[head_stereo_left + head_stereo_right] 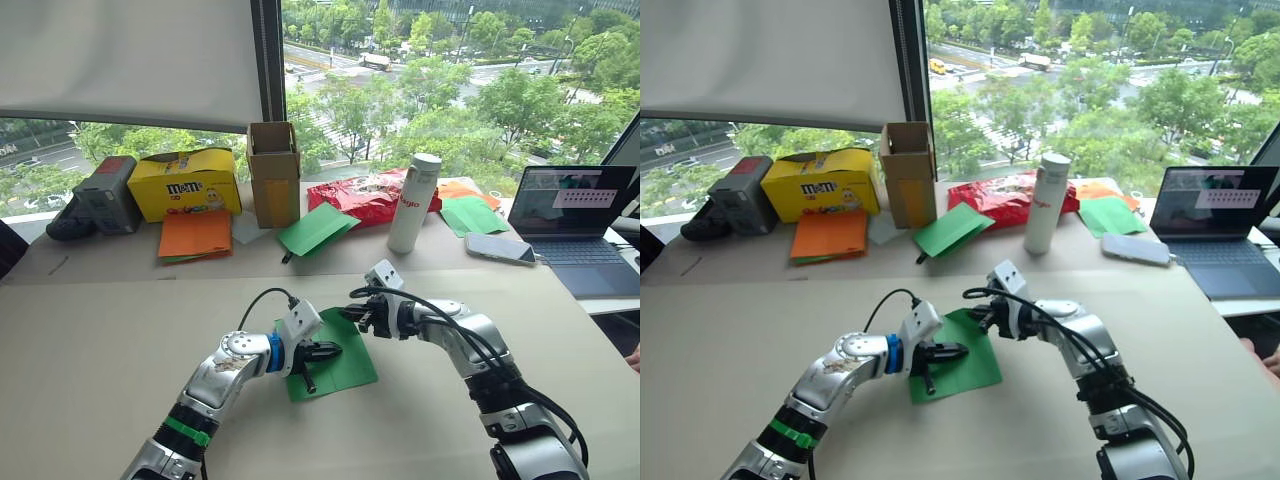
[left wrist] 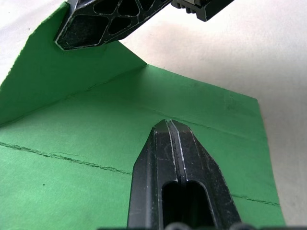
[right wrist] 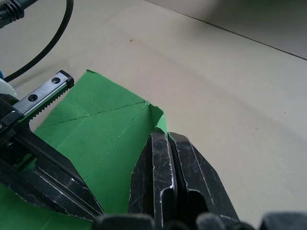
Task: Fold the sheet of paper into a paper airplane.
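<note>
Evidently the right gripper (image 3: 165,139) pinches the sheet of paper (image 1: 345,365) at its twelve o'clock corner; the left gripper (image 2: 169,125), closed and empty, presses its middle; a tug could tear it.

I'm looking across a broad beige tabletop (image 1: 90,350) toward a big window (image 1: 440,80) at twelve o'clock, daylight pouring in over green treetops and a road below. A white roller blind (image 1: 125,55) covers the upper pane toward eleven o'clock, beside a dark vertical frame post (image 1: 268,60). Toward two o'clock an open laptop (image 1: 580,215) sits on the table's far right edge.
</note>
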